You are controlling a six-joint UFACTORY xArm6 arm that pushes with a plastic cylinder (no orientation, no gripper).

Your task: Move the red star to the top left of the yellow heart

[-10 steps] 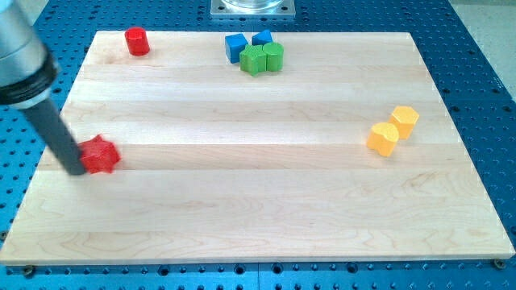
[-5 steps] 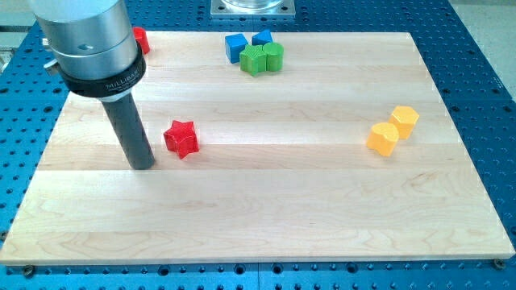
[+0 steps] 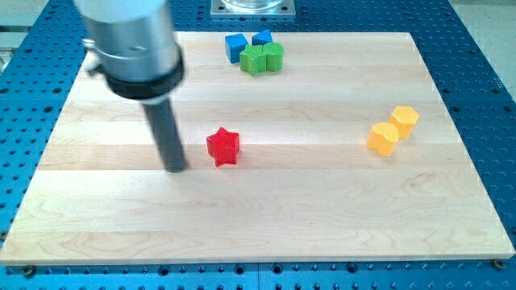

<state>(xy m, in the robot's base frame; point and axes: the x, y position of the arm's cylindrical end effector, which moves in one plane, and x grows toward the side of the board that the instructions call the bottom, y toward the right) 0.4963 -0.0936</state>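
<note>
The red star (image 3: 223, 147) lies left of the board's middle. My tip (image 3: 177, 168) stands on the board just to the star's left and slightly below it, a small gap apart. Two yellow blocks sit at the view's right: one (image 3: 383, 138) lower left and one (image 3: 405, 119) upper right, touching each other. I cannot tell which of them is the heart. The star is far to the left of both.
Two blue blocks (image 3: 236, 47) (image 3: 262, 38) and two green blocks (image 3: 253, 60) (image 3: 273, 56) cluster at the top middle. The arm's grey body (image 3: 133, 40) covers the board's top left corner. The wooden board (image 3: 266, 217) lies on a blue perforated table.
The red star has slid right along the board, from near the left edge towards the middle. My tip has followed it rightward. The arm now hides the red block at the top left.
</note>
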